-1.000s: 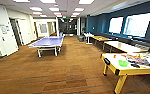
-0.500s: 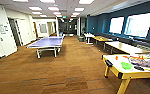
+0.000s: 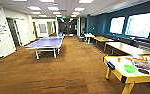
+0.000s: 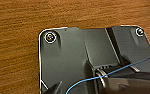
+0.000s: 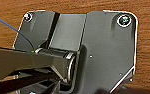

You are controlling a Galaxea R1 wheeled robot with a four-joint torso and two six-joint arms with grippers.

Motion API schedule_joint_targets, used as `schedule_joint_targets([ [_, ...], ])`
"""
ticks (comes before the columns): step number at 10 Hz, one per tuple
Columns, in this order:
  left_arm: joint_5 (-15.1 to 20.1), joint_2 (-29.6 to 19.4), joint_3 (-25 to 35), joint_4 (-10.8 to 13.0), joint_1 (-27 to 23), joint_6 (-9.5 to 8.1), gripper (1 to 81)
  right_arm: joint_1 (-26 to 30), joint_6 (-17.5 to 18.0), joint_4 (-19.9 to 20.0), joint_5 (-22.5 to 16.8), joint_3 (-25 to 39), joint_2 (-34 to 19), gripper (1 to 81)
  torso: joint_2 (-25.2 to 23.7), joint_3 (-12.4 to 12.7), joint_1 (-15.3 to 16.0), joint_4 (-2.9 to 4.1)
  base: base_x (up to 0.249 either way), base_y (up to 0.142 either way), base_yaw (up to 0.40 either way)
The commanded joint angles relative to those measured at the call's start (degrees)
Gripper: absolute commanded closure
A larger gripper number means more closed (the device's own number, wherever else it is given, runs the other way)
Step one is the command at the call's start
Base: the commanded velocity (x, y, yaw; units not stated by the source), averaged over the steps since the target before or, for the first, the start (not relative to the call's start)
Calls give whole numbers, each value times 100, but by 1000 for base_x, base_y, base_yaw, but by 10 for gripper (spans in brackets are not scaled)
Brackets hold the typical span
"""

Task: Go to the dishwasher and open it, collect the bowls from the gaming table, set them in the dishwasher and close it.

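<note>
On the gaming table point(image 3: 116, 68) at far right lies a light green bowl point(image 3: 130, 68); finger state of both grippers cannot be told.

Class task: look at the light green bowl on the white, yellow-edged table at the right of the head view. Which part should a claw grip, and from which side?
Probably the rim of the light green bowl, from above. It looks shallow and low on the gaming table, leaving little side wall to pinch. It sits close to the table's near edge, facing the open floor, so that side seems easiest. Finer rim detail cannot be made out.

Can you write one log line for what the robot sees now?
place: big room | right: white table, yellow edge | on it: green bowl | ahead: ping-pong table | floor: carpet
</note>
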Motion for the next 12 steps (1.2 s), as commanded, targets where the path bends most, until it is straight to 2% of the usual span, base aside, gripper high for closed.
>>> schedule_joint_targets([
  [1,258,-30,-13,-29,-299,22,10,286,-5,0,-269,21,28,10,0,0,0,0,170,0,0],
  [3,250,-30,-5,-29,-299,14,10,286,-5,0,-269,30,28,10,2,0,6,0,122,0,0],
  [12,258,-30,-5,-3,-299,5,10,268,-5,0,-269,30,36,10,2,0,2,0,0,0,0],
])
